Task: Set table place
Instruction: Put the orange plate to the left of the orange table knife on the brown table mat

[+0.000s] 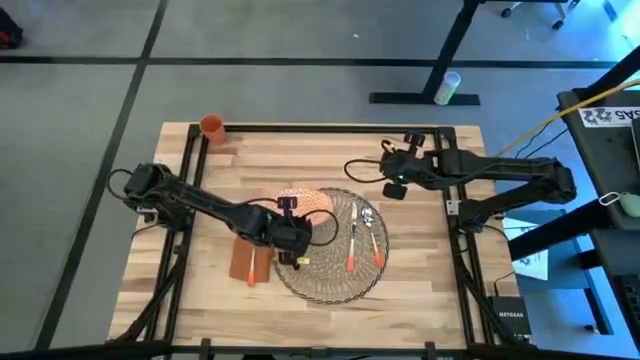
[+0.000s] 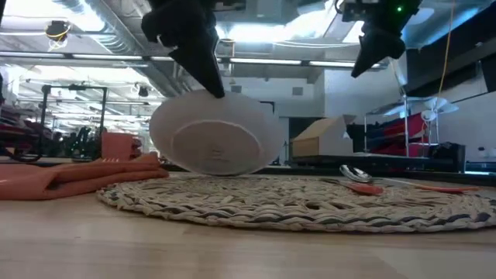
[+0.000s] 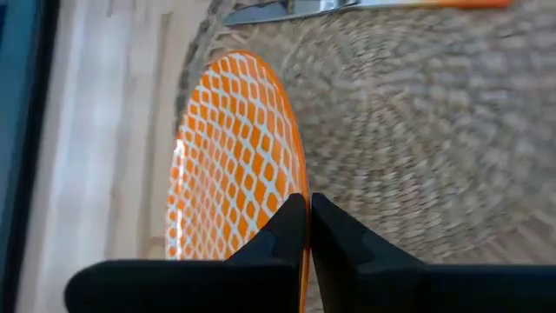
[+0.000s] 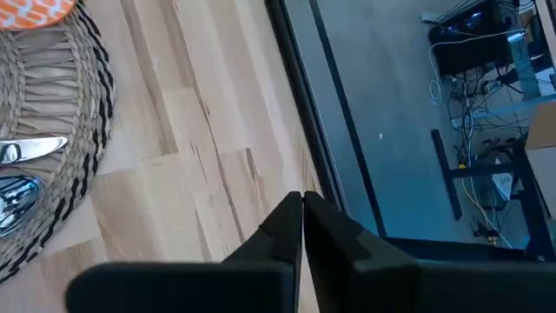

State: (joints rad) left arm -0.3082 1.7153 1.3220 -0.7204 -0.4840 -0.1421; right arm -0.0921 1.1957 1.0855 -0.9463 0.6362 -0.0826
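midway through the setting, by the look of it. woven straw place (image 1: 330, 245) already laid near the middle of the table (image 1: 300, 160). cutlery (image 1: 365, 235) with orange handles already lying on the place, on its side nearer the right arm. rust-orange napkin (image 1: 248, 262) resting on the wood just beside the place, on the left arm's side. orange cup (image 1: 212, 126) parked well apart from the place, at the table's far corner.

still to do, probably: plate (image 2: 217, 133) to be laid flat on the place. at present pinched by its rim in the left gripper (image 3: 306, 228), fingers pressed onto the edge, plate tilted steeply with its pale underside toward the low camera and its lower edge close over the place. napkin and cup likely still to be positioned; hard to judge.

right gripper (image 4: 301, 222) hovering over bare table beside the place, fingers pressed together, holding nothing.

unclear whether the plate's lower edge touches the place or hangs just above it. exact count and kind of cutlery hard to make out. part of the place under the left gripper hidden from above.
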